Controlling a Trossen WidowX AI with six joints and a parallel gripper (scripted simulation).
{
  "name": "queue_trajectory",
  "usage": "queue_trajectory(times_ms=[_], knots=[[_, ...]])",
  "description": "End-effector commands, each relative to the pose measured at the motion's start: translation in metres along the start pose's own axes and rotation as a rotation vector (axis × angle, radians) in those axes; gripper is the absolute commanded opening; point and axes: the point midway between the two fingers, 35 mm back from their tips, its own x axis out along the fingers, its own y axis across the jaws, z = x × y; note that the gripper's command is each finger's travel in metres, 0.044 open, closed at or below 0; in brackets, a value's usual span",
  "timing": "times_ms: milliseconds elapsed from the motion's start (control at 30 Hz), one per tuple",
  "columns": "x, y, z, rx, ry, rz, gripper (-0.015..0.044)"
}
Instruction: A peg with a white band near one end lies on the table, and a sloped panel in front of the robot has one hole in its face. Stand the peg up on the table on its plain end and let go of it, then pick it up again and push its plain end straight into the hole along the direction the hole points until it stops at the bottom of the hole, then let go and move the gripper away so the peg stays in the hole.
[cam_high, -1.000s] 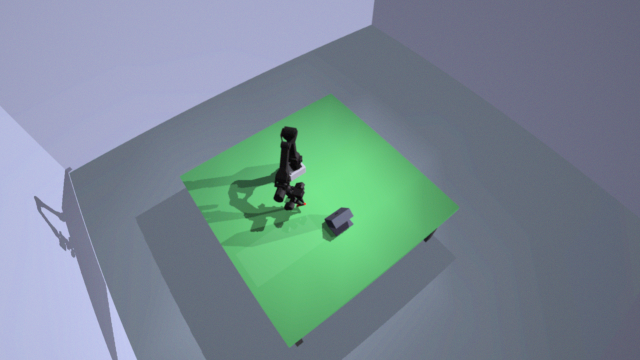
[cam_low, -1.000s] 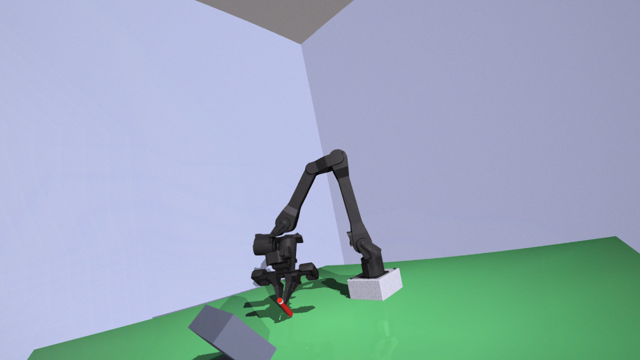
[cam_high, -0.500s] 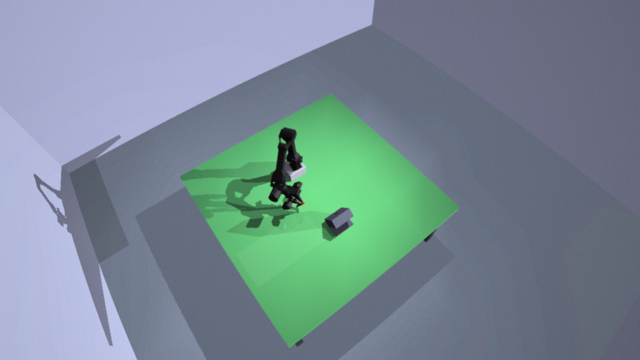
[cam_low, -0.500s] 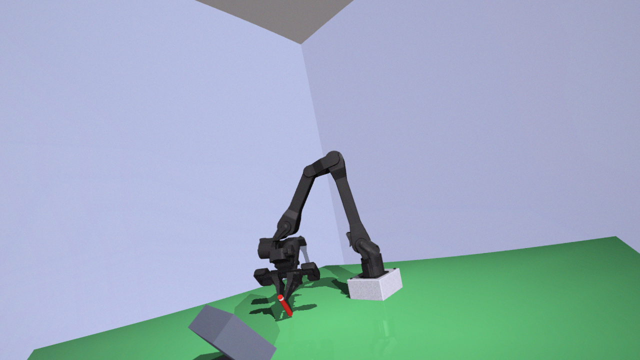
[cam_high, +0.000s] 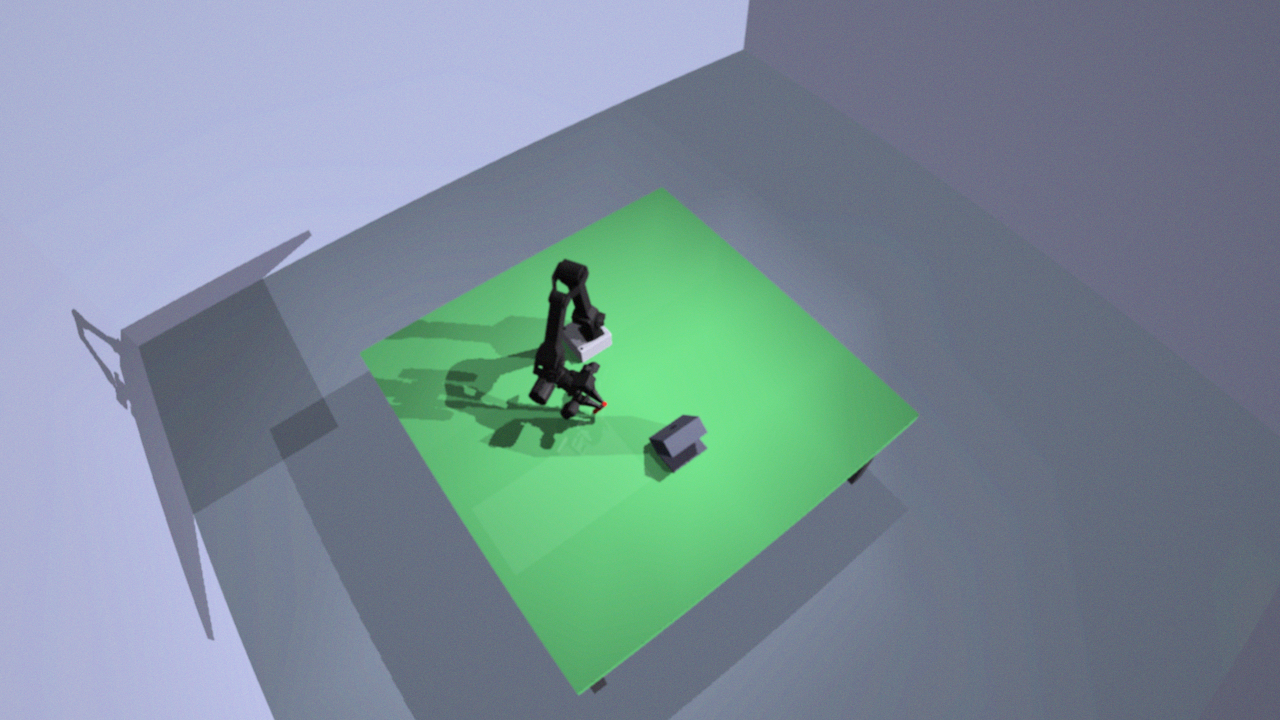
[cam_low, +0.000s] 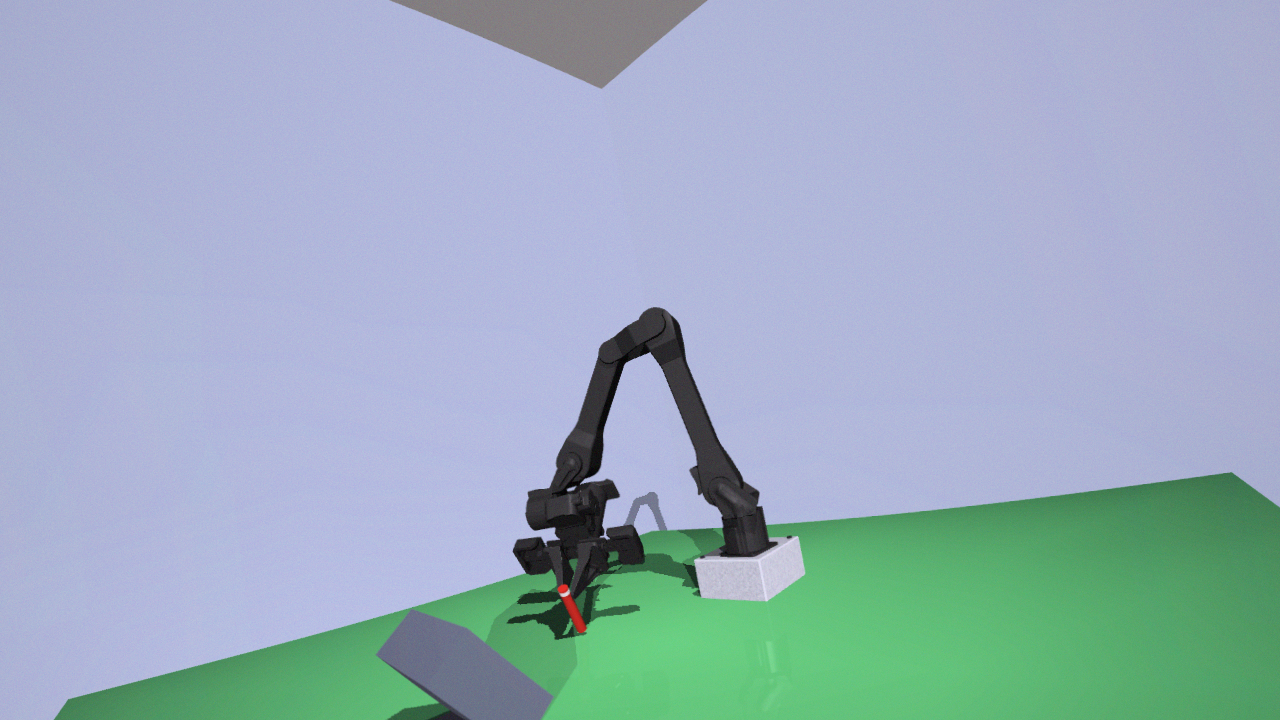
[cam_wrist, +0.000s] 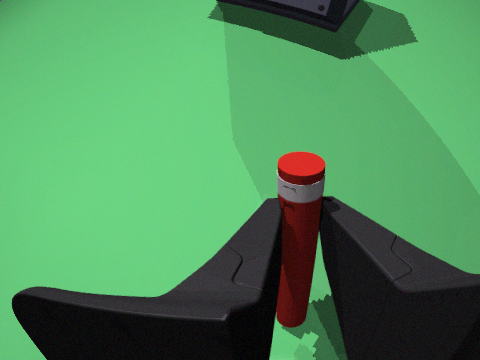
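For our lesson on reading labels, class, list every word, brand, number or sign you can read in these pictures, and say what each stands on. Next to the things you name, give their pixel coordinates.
There are none to read.
The peg (cam_high: 603, 405) (cam_low: 572, 610) (cam_wrist: 299, 250) has a plain white band with small dark marks, perhaps shadow, that form no letters.
The sloped panel (cam_high: 677, 436) (cam_low: 465, 667) shows no lettering.
The tool (cam_low: 570, 591) (cam_wrist: 299, 210) has thin curved lines on its fingers, not text.
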Motion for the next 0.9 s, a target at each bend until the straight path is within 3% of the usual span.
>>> queue_trajectory(times_ms=[0, 867], knots=[[-0.001, 0.000, -0.003, 0.006, -0.035, 0.004, 0.0050], [-0.013, 0.001, -0.016, 0.006, -0.259, 0.004, 0.0050]])
